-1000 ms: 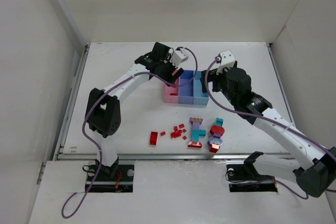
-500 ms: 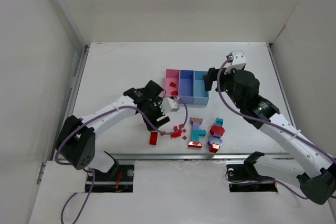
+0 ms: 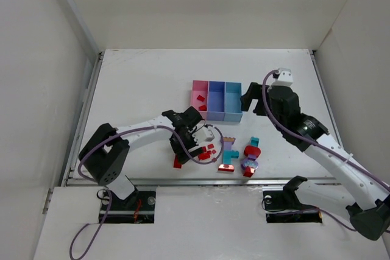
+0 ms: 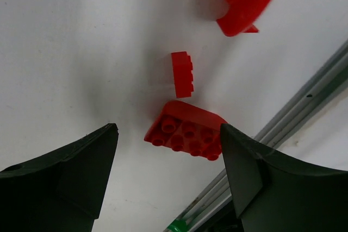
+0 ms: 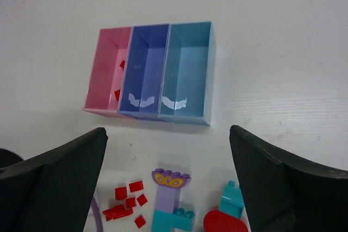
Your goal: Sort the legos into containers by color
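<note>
My left gripper (image 3: 181, 152) is open and low over a red studded brick (image 3: 177, 161) near the table's front rail. In the left wrist view the brick (image 4: 187, 134) lies between the open fingers (image 4: 65, 172), close to the right one, with a small red piece (image 4: 182, 73) just beyond. My right gripper (image 3: 248, 100) is open and empty, held above the table beside the light blue bin (image 3: 233, 112). The pink bin (image 5: 103, 69) holds two red pieces (image 5: 122, 64); the purple-blue bin (image 5: 147, 52) and light blue bin (image 5: 190, 47) look empty.
Several red chips (image 3: 207, 152) lie right of the left gripper. A purple and teal clump (image 3: 228, 153), a teal brick on a red rounded piece (image 3: 251, 148) and a purple and red clump (image 3: 248, 167) lie further right. The metal front rail (image 4: 293, 118) runs just past the brick.
My left arm has swung from the pink bin back and down to the red brick by the front rail. My right gripper has drawn back a little to the right.
</note>
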You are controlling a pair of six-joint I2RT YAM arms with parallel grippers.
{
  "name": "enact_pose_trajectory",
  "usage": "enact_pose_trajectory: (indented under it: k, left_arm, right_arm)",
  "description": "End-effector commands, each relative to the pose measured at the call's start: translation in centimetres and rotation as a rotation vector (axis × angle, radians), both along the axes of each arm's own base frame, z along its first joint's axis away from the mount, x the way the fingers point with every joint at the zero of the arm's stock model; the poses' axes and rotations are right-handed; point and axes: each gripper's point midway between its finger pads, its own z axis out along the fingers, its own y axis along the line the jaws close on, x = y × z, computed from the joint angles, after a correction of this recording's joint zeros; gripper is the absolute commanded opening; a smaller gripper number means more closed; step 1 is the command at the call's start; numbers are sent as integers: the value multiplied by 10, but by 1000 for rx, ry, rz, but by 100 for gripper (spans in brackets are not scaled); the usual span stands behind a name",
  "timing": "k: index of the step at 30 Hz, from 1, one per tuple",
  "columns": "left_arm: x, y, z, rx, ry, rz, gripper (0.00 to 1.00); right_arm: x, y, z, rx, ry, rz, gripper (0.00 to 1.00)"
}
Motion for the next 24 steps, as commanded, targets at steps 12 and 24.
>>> enact_pose_trajectory:
  k: [12,24]
  left_arm:
    - [0,8,-20,96,39,47,50]
    - [27,32,-9,90,64,138,0]
  right_arm:
    - [-26,-31,37,52,-90,-75,99]
    - [-8,-25,54,50,-158,-91,99]
